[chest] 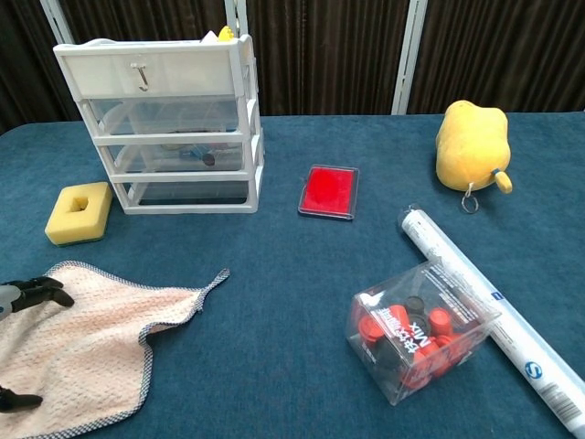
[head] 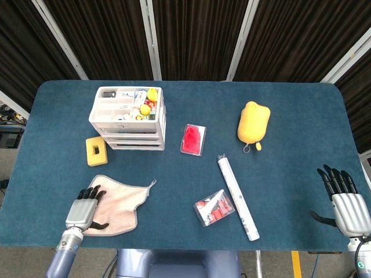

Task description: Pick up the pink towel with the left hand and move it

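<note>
The pink towel (head: 119, 204) lies flat on the blue table (head: 290, 116) at the near left, one corner drawn out to a point toward the middle. We see our left hand (head: 84, 211) over the towel's left part, fingers stretched out and spread, thumb set apart over the near hem; it holds nothing, and we cannot tell whether the fingers touch the cloth. In the chest view only dark fingertips (chest: 41, 291) show at the left edge, over the towel (chest: 91, 347). Our right hand (head: 346, 205) hovers over the near right edge of the table, fingers straight and apart, empty, well apart from everything else.

Near the middle front we see a clear box of red pieces (head: 214, 207), tilted, with a white tube (head: 237, 197) just beside it on the right, lying slantwise. Farther back on the left sits a yellow sponge (head: 96, 150), just beside a white drawer unit (head: 127, 119) whose top tray holds small items. A red flat case (head: 193, 139) lies near the centre, and a yellow plush toy (head: 253, 123) lies to its right.
</note>
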Motion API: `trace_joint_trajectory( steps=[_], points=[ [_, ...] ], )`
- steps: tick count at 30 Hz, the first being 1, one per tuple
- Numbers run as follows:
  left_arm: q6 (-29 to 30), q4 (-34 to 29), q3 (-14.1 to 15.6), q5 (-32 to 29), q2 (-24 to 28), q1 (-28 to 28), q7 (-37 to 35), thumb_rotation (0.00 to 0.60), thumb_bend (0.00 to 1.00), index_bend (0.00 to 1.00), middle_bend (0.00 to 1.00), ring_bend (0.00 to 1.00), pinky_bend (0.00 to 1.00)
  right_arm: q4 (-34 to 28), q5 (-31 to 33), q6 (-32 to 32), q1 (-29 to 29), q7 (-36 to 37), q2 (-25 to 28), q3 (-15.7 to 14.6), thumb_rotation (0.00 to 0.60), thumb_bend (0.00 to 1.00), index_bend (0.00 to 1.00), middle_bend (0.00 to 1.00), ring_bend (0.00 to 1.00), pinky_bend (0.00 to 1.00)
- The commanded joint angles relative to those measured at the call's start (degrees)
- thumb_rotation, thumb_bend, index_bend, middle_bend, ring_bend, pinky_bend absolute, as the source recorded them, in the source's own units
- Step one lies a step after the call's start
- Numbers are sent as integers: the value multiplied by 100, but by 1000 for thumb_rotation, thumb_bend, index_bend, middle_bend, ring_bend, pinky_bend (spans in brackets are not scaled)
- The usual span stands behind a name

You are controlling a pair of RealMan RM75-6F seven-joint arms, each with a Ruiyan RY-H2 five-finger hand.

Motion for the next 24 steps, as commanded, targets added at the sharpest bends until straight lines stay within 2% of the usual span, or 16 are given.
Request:
trace_joint_trajectory(
  steps=[1, 3, 5, 8, 16, 20, 24],
  points=[
    [96, 91, -12, -39, -159, -65, 105, 524, 143, 277, 76, 43, 132, -1, -1, -1, 1, 7, 1, 0, 600, 10, 0, 0, 0, 0],
    [184, 119, -34, 19, -233, -69, 83, 529, 260, 426, 228, 174, 235, 2, -5, -3, 3, 12, 0, -1, 600, 11, 0, 0, 0, 0],
    [334, 174, -47, 191, -311, -57, 23, 550, 385, 591, 429, 364, 362, 6, -10, -3, 5, 17, 1, -2, 600, 11, 0, 0, 0, 0],
    [449, 193, -39, 380, -348, -33, -106, 597, 494, 720, 576, 501, 462, 6, -15, 0, 5, 20, 2, -3, 600, 11, 0, 0, 0, 0],
    [761, 361, 78, 1150, -319, -11, -299, 600, 650, 907, 752, 659, 577, 3, -19, 12, -2, 7, -1, -5, 600, 10, 0, 0, 0, 0],
    [835, 371, 33, 1288, -284, -19, -346, 600, 697, 931, 822, 720, 629, -5, -8, 13, -5, 4, -1, -2, 600, 11, 0, 0, 0, 0],
    [1032, 384, -73, 1623, -244, -42, -465, 600, 719, 949, 841, 746, 682, -2, -3, 5, -3, 7, -2, -1, 600, 11, 0, 0, 0, 0]
  ],
)
